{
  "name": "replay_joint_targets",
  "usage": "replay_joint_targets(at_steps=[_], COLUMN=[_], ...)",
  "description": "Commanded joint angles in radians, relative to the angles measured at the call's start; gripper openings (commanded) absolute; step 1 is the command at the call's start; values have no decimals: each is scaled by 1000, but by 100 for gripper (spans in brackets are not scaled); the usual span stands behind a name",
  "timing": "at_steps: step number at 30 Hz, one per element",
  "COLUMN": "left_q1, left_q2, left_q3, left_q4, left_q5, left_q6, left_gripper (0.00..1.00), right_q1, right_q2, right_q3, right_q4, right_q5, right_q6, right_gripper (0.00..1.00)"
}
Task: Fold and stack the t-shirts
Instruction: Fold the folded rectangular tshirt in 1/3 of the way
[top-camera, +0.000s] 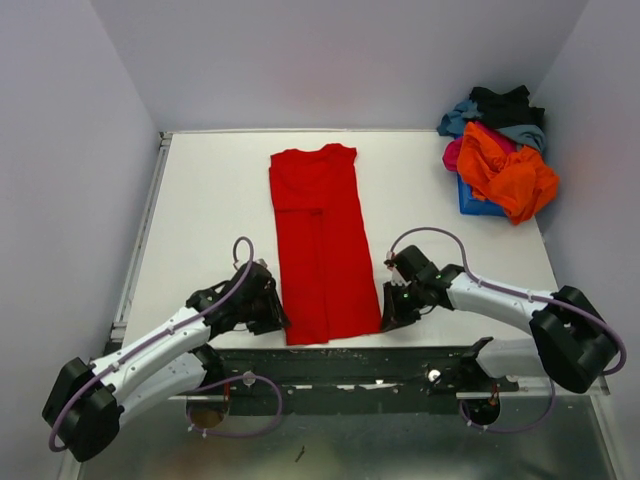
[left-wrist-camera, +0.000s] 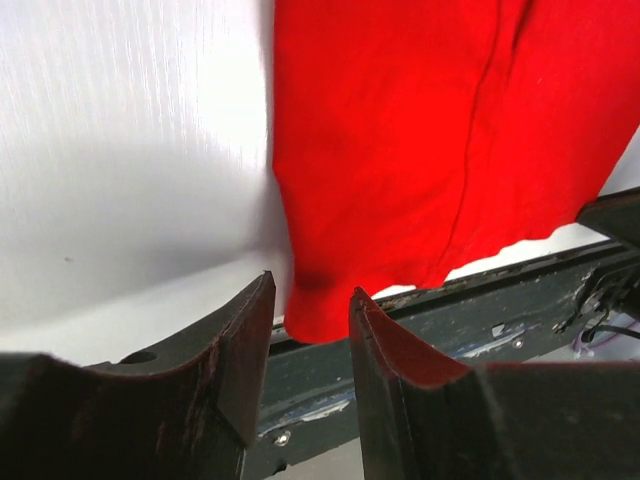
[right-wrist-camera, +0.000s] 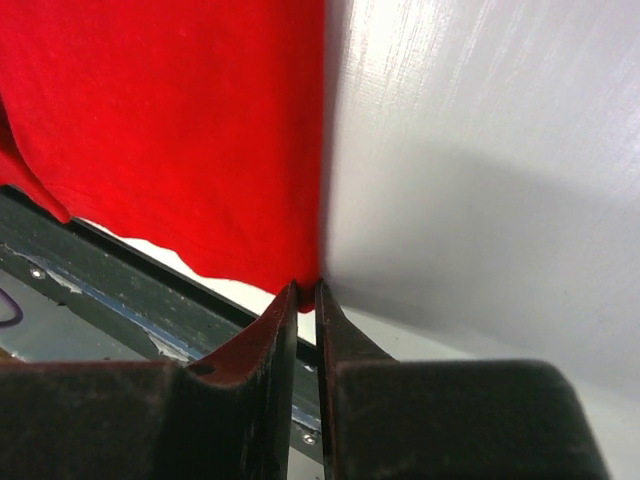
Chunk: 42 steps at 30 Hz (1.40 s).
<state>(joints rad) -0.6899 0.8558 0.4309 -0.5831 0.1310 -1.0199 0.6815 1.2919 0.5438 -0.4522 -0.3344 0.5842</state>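
A bright red t-shirt lies folded into a long strip in the middle of the white table, collar far, hem at the near edge. My left gripper is at the hem's near-left corner. In the left wrist view this gripper is open, and the red corner hangs just past its fingertips. My right gripper is at the near-right corner. In the right wrist view it is almost closed, pinching the corner of the red cloth at its tips.
A heap of other t-shirts sits at the back right: orange, magenta, grey-blue and black, over a blue bin. A dark metal frame runs along the table's near edge. Pale walls enclose the table.
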Motion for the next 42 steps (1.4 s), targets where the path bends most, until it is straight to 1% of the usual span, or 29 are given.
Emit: replay_joint_targets(at_steps=[1,2,4,5,7,9,11,14,18,20,22,23,24,29,32,36,37,38,42], left_q1=[-39,-43,-60,-69,-79,-83,-100,-132,-146,-152,-155,-155,-155,-149,-117,-41,-11,82,177], left_q2=[-20,-14,0,3,5,18,38,66,81,80,74,68,60,20,38,81,91,129,218], left_q3=[-12,-8,-4,-7,-18,-30,-29,-26,-27,-29,-26,-17,-2,100,172,227,238,267,324], left_q4=[-40,-46,-67,-66,-40,-12,-1,0,-15,-6,3,-4,-11,-49,-67,-49,-38,-11,55], left_q5=[22,28,27,25,27,41,44,41,27,22,12,3,-10,-11,1,33,44,51,12], left_q6=[-55,-54,-52,-54,-60,-66,-75,-85,-97,-109,-115,-115,-111,-91,-46,30,50,113,196], left_gripper=[47,47,47,47,46,42,42,41,36,29,16,6,0,0,0,0,0,0,0], right_q1=[18,20,20,18,20,21,21,21,21,21,21,21,21,21,20,18,15,-2,-43], right_q2=[15,11,-5,-8,-11,-8,-11,-14,-19,-20,-23,-28,-34,-98,-109,-74,-60,-4,108], right_q3=[5,8,11,15,19,22,21,21,25,28,39,50,56,152,231,323,341,410,522], right_q4=[-3,-9,-17,-19,-25,-34,-40,-40,-45,-49,-62,-69,-77,-160,-213,-232,-232,-227,-209], right_q5=[-20,-17,-12,-11,-11,-5,1,1,5,5,8,12,14,27,57,83,92,104,112], right_q6=[-9,-11,-12,-14,-15,-17,-14,-14,-12,-14,-15,-17,-18,-29,-55,-79,-83,-92,-119], right_gripper=[18,17,4,1,1,1,1,1,1,1,1,1,1,1,1,1,1,1,1])
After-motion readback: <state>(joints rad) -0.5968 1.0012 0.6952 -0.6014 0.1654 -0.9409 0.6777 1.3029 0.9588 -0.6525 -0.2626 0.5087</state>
